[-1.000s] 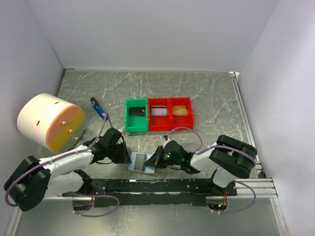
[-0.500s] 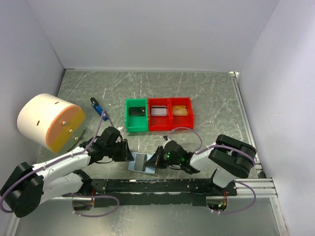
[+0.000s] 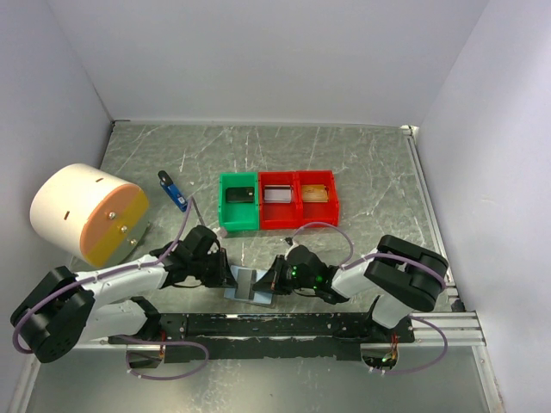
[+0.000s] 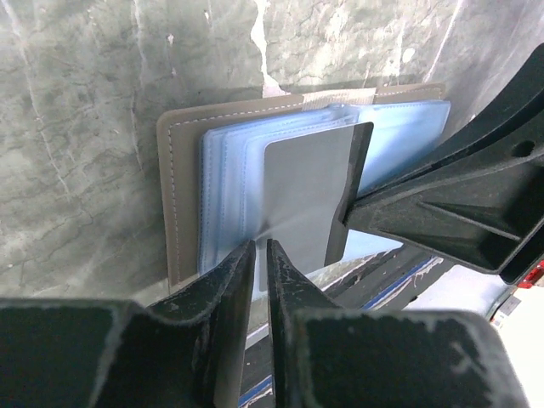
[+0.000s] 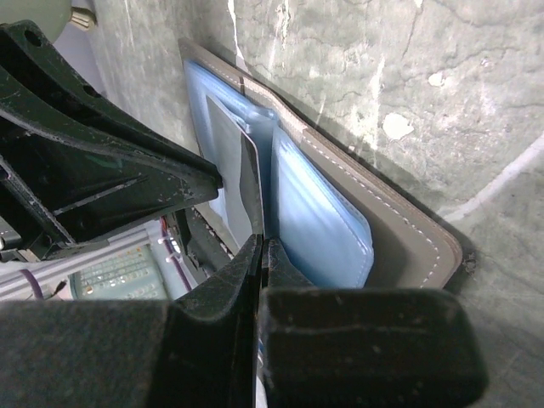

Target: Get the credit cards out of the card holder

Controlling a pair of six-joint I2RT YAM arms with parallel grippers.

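The grey card holder [image 3: 234, 292] lies open near the table's front edge, pale blue panels up [image 4: 183, 204] [image 5: 408, 238]. A grey credit card [image 4: 302, 195] [image 5: 225, 161] stands tilted up from its middle. My right gripper [image 5: 264, 245] [image 3: 274, 280] is shut on that card's edge; its fingers [image 4: 425, 212] come in from the right in the left wrist view. My left gripper [image 4: 261, 246] [image 3: 225, 277] is at the card's near left corner with only a thin slit between its jaws. Whether the corner is pinched does not show.
A green tray [image 3: 238, 215] and two red trays [image 3: 277, 215] [image 3: 316, 212], each holding a card, sit behind the holder. A small blue-and-black gadget [image 3: 172, 191] and a white-and-orange drum [image 3: 86, 213] are at the left. The black mounting rail [image 3: 284, 325] runs just in front.
My left gripper has edged right, up against the holder's left side. The right gripper, the holder and the raised card have stayed put.
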